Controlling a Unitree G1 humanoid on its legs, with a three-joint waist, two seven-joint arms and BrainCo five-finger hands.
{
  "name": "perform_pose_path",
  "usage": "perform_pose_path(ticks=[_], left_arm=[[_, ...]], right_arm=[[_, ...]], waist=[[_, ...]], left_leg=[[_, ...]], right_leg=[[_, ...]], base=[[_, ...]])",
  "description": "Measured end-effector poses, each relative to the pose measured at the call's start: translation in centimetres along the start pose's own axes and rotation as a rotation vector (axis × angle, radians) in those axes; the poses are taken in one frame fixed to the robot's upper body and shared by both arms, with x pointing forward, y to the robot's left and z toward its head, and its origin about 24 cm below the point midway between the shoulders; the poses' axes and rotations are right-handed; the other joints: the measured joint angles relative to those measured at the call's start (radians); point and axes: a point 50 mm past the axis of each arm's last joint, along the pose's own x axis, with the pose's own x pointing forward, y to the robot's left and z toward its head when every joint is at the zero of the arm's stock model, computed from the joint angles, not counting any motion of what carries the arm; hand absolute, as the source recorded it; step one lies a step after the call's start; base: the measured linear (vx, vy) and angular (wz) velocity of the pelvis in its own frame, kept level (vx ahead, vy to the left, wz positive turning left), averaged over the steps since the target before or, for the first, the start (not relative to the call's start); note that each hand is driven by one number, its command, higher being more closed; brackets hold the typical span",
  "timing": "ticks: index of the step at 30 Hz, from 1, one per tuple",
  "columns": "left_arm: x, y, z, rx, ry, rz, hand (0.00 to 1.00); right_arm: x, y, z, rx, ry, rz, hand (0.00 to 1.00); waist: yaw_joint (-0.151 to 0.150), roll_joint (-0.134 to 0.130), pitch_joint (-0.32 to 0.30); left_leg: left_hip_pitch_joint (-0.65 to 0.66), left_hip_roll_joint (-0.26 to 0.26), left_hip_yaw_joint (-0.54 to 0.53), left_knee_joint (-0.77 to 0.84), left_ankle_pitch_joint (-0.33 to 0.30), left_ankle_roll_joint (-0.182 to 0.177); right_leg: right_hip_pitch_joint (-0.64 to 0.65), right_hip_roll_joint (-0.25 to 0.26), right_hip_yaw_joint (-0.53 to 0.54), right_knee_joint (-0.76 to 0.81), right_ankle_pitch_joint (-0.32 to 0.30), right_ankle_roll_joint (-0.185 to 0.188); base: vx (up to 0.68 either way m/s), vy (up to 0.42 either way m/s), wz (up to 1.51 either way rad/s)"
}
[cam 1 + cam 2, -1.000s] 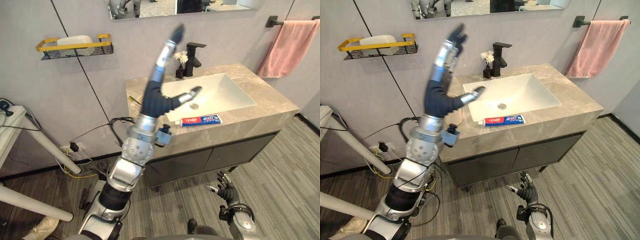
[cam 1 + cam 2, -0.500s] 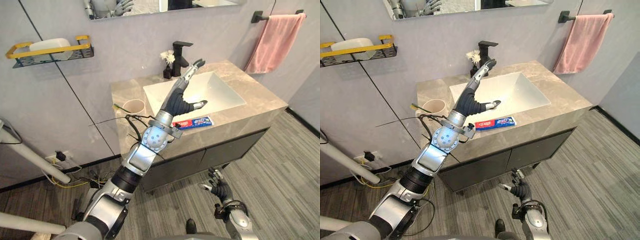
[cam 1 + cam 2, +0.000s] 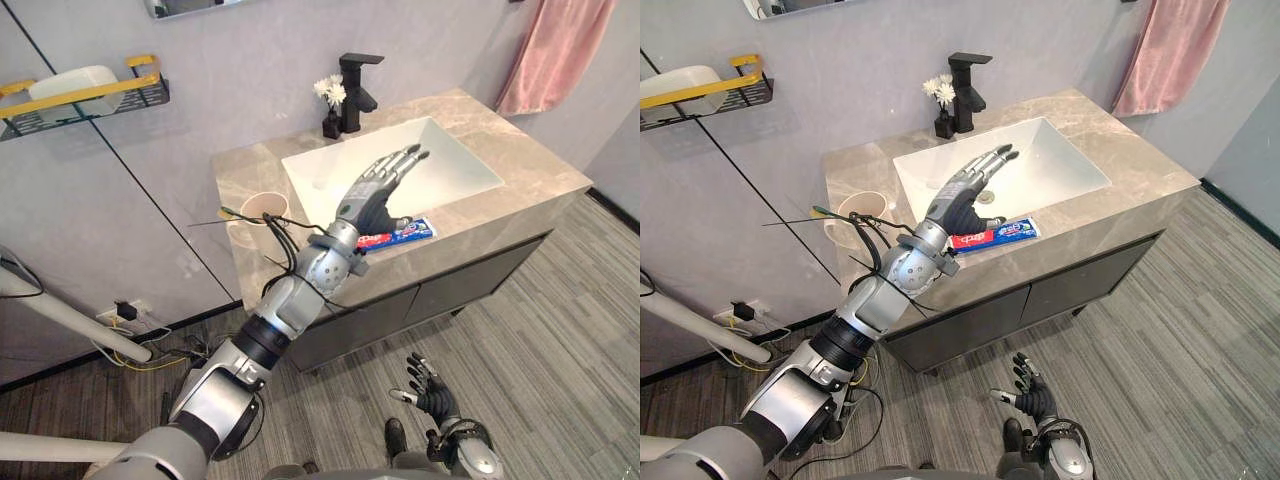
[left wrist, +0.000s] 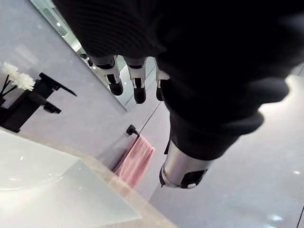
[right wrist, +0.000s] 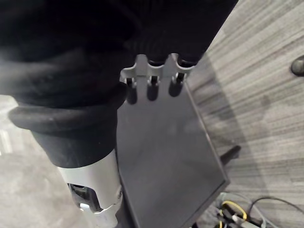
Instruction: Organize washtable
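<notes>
Hovering over the counter [image 3: 540,180], the left hand [image 3: 380,188] is holding nothing, fingers straight and slightly fanned. The toothpaste tube [image 3: 410,233] is lying flat just below the thumb, along the counter's front edge. It's near the hand, but I can't tell if anything is touching. My guess is the hand is staying open because it's lining up to come down on the tube (the one loose thing lying about). The tube is showing red and blue with white print and looking fairly plump, so it should be squishing a bit when grabbed. Past the fingertips the white sink [image 3: 450,170] is sitting empty. Back behind the wrist a beige cup [image 3: 262,207] is standing with a toothbrush [image 3: 232,212] poking out, probably where the tube is heading. The right hand [image 3: 425,385] is dangling low near the floor [image 3: 560,330], fingers loosely spread and empty.
</notes>
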Motion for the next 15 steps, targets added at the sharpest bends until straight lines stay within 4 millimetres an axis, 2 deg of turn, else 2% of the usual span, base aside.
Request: perform_pose_path(ticks=[9, 12, 15], left_arm=[[-0.5, -1.8, -2.1, 0.012, 0.120, -0.069, 0.00], [-1.2, -2.4, -2.7, 0.000, 0.152, -0.083, 0.00], [-1.6, -2.8, -3.3, -0.009, 0.196, -0.108, 0.00]], right_arm=[[-0.2, 0.2, -0.7, -0.014, 0.029, 0.015, 0.00], [-0.1, 0.1, -1.0, -0.020, 0.049, 0.001, 0.00], [-0.2, -0.3, -1.2, -0.029, 0.057, -0.008, 0.00]], waist=[[-0.026, 0.000, 0.000], [-0.040, 0.000, 0.000], [-0.042, 0.000, 0.000]], left_leg=[[-0.033, -0.015, -0.005, -0.022, 0.011, 0.012], [-0.022, -0.015, -0.005, -0.030, 0.011, 0.010], [-0.016, -0.015, -0.006, -0.042, 0.015, 0.005]], right_leg=[[-0.040, -0.008, -0.004, -0.001, 0.003, 0.005], [-0.035, -0.006, -0.006, -0.002, 0.003, 0.005], [-0.033, -0.006, -0.007, -0.002, 0.003, 0.005]], base=[[-0.02, -0.008, 0.02], [-0.01, -0.008, -0.01], [-0.01, -0.009, 0.00]])
